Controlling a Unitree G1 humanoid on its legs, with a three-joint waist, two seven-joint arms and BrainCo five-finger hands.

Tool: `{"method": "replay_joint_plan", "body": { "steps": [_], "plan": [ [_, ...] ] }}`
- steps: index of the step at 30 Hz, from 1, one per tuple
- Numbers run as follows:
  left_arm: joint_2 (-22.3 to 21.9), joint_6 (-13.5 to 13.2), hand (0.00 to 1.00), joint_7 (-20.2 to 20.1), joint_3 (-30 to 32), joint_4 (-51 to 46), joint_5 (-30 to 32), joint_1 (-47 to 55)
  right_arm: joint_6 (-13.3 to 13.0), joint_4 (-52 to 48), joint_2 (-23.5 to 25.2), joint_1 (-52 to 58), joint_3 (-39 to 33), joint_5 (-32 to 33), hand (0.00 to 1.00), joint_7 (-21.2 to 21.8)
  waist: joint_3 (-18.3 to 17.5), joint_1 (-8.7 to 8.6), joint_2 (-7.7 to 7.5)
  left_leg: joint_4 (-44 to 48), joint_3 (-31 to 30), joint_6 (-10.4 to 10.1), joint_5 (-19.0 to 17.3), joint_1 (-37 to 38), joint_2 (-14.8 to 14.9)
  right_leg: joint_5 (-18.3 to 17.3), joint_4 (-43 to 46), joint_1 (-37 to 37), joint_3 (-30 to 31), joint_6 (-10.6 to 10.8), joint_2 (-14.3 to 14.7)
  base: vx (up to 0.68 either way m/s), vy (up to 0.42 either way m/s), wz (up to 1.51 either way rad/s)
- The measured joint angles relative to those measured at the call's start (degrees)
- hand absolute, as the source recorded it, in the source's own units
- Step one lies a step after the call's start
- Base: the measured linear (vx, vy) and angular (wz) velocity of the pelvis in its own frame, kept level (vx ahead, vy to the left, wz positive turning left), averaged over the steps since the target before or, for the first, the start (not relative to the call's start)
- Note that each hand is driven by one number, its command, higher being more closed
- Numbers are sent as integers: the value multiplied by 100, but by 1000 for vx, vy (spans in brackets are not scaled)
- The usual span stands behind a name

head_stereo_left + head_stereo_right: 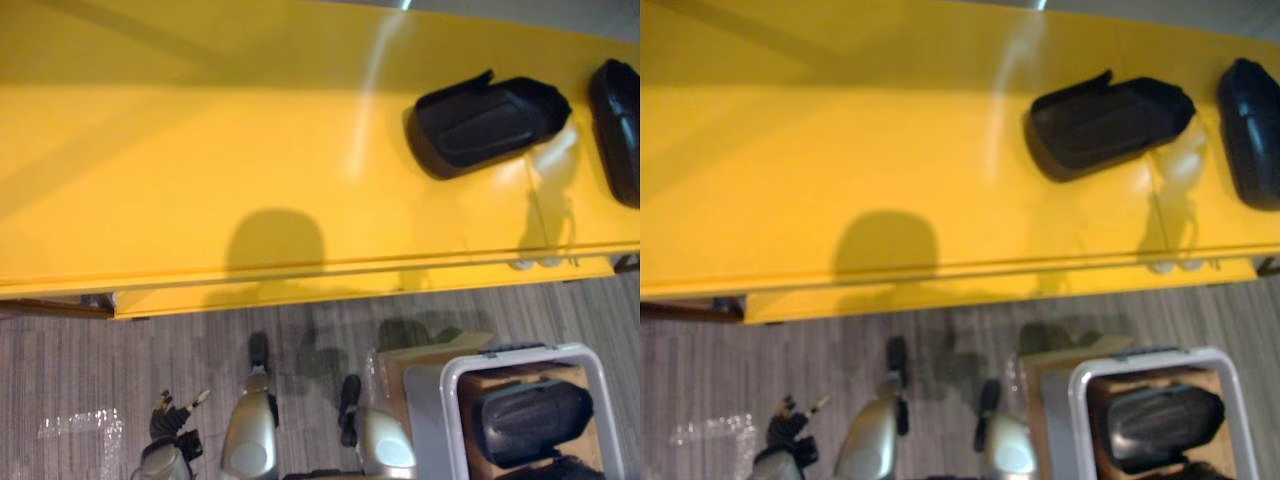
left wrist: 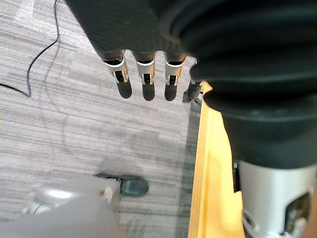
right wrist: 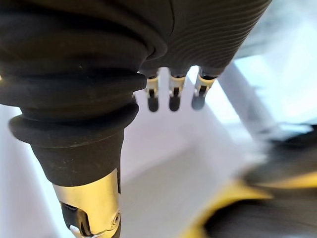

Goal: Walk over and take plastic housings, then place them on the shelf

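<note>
While nothing is being gripped by either hand, the left hand (image 2: 144,74) is being held with its fingers hanging loose and straight, grey carpet (image 2: 74,124) lying past their tips and the edge of the yellow shelf (image 1: 200,150) just beside them. The right hand (image 3: 174,93) is likewise being held relaxed and empty, its fingers being pointed at the pale wall of the room. A binned black plastic housing (image 1: 530,418) is being stored inside a bin. A first shelved housing (image 1: 487,122) and a second shelved housing (image 1: 620,130) are being displayed well apart from both sets of fingers. Each shell is being judged light, stiff and smooth, probably slippery. It is likely best being taken across its narrow middle, fingers over one long edge, thumb opposite.
</note>
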Motion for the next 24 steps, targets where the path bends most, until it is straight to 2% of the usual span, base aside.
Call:
{"method": "replay_joint_plan", "body": {
  "steps": [1,2,3,4,7,9,12,13,16,21,24],
  "plan": [
    [-77,-2,0,9,1,0,-1,10,-36,-27,464,327,-76,144,0,-111,-1,-26,46,-1,57,-5,-15,48,7,0,6,4,67,1,4,3,-5,-23],
    [-120,-13,0,18,0,1,-1,12,-68,-73,685,458,-115,265,0,-172,-11,-56,81,-1,67,-20,-31,56,8,-1,9,4,89,2,5,-2,-4,-20],
    [-188,-51,0,44,-7,4,-1,14,-130,-265,1114,658,-149,451,0,-286,-15,-138,165,-3,84,-25,-48,69,14,-1,12,3,122,4,8,-6,-3,-12],
    [-218,-73,0,45,-9,3,0,10,-172,-371,1299,731,-151,541,0,-327,-7,-156,209,-9,105,-25,-52,82,21,3,12,3,134,12,12,-19,-4,-17],
    [-332,-117,0,65,-88,16,-3,5,-659,-610,1939,779,-144,1338,0,-544,-8,-179,400,-25,178,-19,-63,144,40,1,15,22,178,22,13,-24,-5,-13],
    [-350,-126,0,81,-191,16,-3,2,-890,-621,2067,646,-98,1494,0,-742,8,-128,449,-24,164,-17,-62,156,46,1,27,35,169,21,18,-2,-3,3],
    [-355,-134,0,202,-211,48,-2,3,-1462,-623,2186,190,-7,1482,0,-1059,14,-58,459,-22,42,-15,-58,166,47,2,46,109,107,20,17,8,-7,17],
    [-355,-134,0,210,-217,48,-1,-2,-1559,-644,2185,86,19,1477,0,-1108,14,-19,459,-21,45,-15,-58,167,44,2,47,107,108,21,14,16,-3,10],
    [-364,-130,0,215,-232,72,-1,-11,-2004,-897,2219,-441,311,1094,0,-1430,21,86,472,-17,13,-27,-46,158,15,2,52,114,86,21,-11,11,2,5],
    [-371,-100,0,216,-287,93,1,-15,-2377,-1643,2424,-698,524,761,0,-1901,55,125,529,1,-130,-16,-36,156,-31,-39,68,194,-50,-2,-37,33,-4,16],
    [-370,-90,0,213,-323,96,1,-22,-2287,-1820,2477,-731,688,763,0,-1933,79,128,571,1,-130,-16,-35,159,-32,-41,72,195,-48,-5,-37,0,0,0]
  ]
}}
